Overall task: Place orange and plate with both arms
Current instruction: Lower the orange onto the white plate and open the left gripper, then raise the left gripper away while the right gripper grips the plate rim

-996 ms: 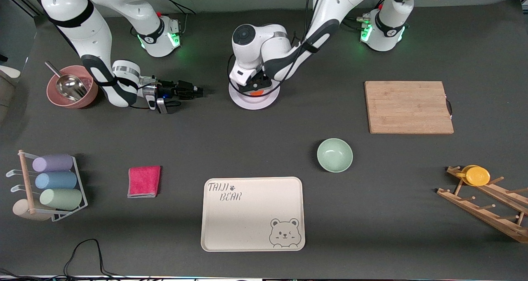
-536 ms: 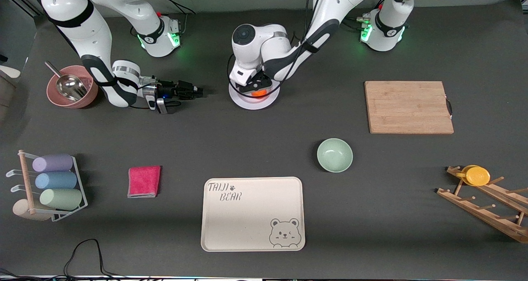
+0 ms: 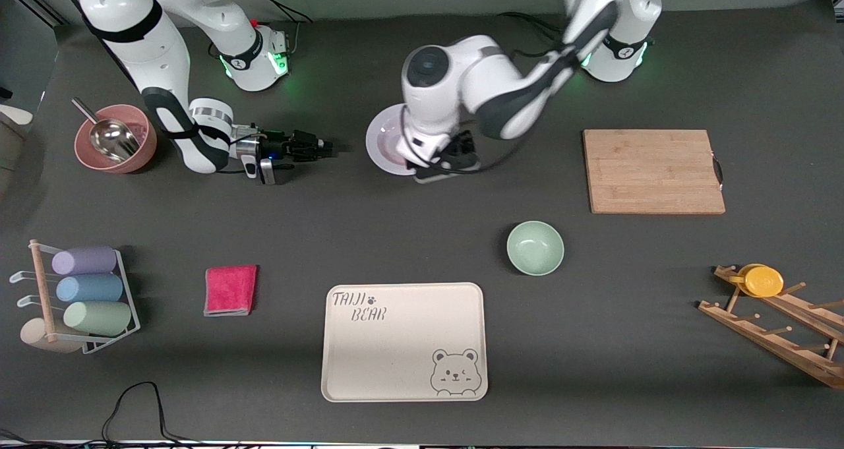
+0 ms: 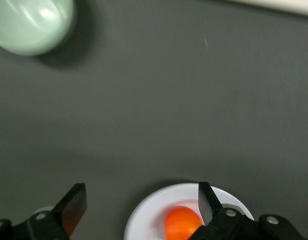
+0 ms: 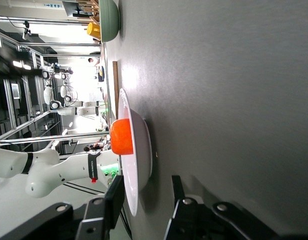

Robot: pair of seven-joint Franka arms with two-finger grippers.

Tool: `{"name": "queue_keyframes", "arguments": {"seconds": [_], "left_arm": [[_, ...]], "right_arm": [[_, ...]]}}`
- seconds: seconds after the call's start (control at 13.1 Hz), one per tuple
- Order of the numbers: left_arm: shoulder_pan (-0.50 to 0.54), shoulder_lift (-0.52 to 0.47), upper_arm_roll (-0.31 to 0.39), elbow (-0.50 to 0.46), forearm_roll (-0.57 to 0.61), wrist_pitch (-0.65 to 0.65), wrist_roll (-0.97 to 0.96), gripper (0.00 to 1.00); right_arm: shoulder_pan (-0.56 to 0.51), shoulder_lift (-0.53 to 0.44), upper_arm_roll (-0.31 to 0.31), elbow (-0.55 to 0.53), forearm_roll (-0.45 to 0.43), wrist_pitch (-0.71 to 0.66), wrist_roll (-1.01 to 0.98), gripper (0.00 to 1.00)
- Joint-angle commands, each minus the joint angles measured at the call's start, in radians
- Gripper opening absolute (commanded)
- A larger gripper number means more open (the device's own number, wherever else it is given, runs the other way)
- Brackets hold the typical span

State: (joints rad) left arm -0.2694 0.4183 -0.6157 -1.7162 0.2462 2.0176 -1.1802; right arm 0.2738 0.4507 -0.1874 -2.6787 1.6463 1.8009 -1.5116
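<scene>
The orange (image 4: 183, 223) lies on the pale plate (image 3: 383, 139), which sits mid-table toward the robots' bases. In the front view the left arm covers the orange and half the plate. My left gripper (image 3: 440, 165) hangs open over the plate's edge nearest the front camera, fingers spread wide and empty; in its wrist view the left gripper (image 4: 139, 192) has the plate (image 4: 148, 215) under it. My right gripper (image 3: 324, 148) is low beside the plate, toward the right arm's end, a short gap away and open. In its wrist view the right gripper (image 5: 147, 181) faces the plate (image 5: 141, 145) edge-on, the orange (image 5: 122, 136) resting on it.
A mint-green bowl (image 3: 535, 248) and a beige bear tray (image 3: 404, 341) lie nearer the front camera. A wooden board (image 3: 653, 171) is toward the left arm's end. A pink bowl with a scoop (image 3: 115, 147), a pink cloth (image 3: 230, 290) and a cup rack (image 3: 82, 291) are toward the right arm's end.
My left gripper opened, let the orange go on the plate, then rose and swung toward the front camera. My right gripper crept slightly toward the plate.
</scene>
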Motion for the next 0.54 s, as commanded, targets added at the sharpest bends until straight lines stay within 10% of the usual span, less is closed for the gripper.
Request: {"name": "queue_keyframes", "arguments": {"seconds": [0.0, 0.46], "left_arm": [[0.180, -0.145, -0.010, -0.004, -0.116, -0.121, 0.280, 0.99], [0.533, -0.309, 0.007, 0.020, -0.191, -0.280, 0.729, 1.00]], "right_arm": [[0.090, 0.029, 0.008, 0.026, 0.085, 0.011, -0.010, 0.45], [0.173, 0.071, 0.072, 0.062, 0.232, 0.011, -0.025, 0.45]]}}
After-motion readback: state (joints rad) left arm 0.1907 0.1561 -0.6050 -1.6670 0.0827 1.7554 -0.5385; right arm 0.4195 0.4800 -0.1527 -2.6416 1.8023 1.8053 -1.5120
